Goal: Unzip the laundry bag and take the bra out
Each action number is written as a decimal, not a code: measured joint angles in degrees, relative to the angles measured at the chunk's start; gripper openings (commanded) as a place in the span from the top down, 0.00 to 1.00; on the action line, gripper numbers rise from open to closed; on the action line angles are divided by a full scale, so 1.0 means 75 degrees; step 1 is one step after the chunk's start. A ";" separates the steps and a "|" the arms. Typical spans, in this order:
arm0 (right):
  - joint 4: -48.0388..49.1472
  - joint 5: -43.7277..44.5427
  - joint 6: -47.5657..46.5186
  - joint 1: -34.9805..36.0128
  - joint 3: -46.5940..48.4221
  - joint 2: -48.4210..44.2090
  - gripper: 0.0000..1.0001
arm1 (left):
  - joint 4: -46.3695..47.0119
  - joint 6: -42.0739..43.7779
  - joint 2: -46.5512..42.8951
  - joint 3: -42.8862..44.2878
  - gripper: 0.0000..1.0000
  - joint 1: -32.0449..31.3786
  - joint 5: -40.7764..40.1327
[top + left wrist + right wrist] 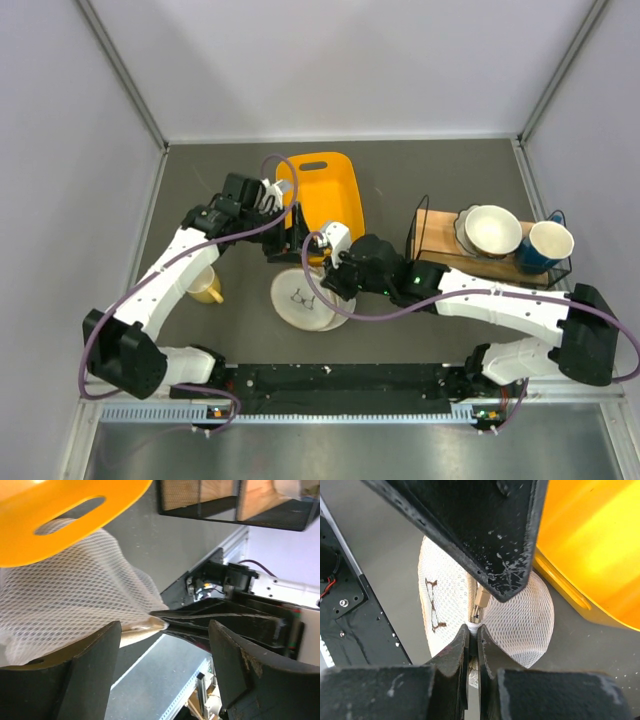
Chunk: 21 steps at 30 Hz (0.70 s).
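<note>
White mesh laundry bag lies on the grey table near the grippers, its drawing facing up. The right gripper is pressed together, pinching mesh by the tan rim — the left gripper hovers beside it, jaws spread. Just beyond sits a yellow tub.

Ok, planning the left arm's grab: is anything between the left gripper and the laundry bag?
Nothing visible. The laundry bag lies just ahead of the open left gripper; the right gripper pinches its tan rim alongside.
</note>
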 measured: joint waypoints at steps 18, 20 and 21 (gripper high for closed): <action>-0.0050 -0.0061 -0.0539 0.0000 -0.0017 -0.0012 1.00 | 0.1591 -0.1716 -0.0274 -0.0965 0.38 -0.0029 0.1221; -0.0064 -0.0070 -0.0589 0.0000 -0.0017 0.0012 1.00 | 0.1737 -0.1877 -0.0274 -0.1253 0.38 -0.0032 0.1323; -0.0085 -0.0073 -0.0612 0.0000 -0.0017 0.0041 1.00 | 0.1792 -0.1935 -0.0274 -0.1358 0.39 -0.0029 0.1352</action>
